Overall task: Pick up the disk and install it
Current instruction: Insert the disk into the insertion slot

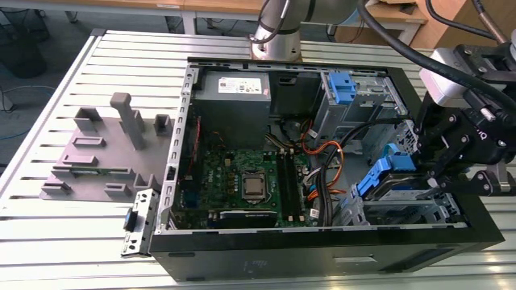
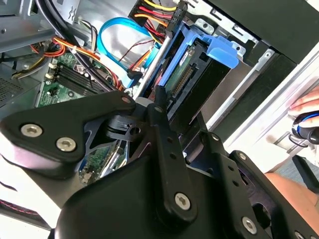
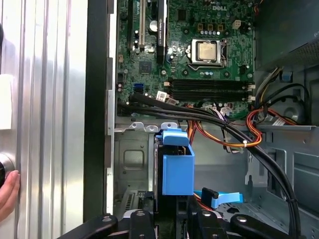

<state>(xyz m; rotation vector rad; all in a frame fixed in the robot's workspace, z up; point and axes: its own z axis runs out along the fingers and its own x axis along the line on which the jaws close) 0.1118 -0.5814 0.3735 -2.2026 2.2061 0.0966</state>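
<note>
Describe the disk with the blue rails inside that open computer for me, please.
The disk is a flat dark slab framed by blue plastic rails with a blue tab. In the second wrist view its green circuit side and a connector row show. It stands tilted on edge, partly in the metal cage at the exterior view's right of the open computer case, near orange cables. The gripper is right beside it and holds it.

Disk [image 1: 385, 176] in case [image 1: 282, 257], beside motherboard [image 1: 241, 175]
</note>
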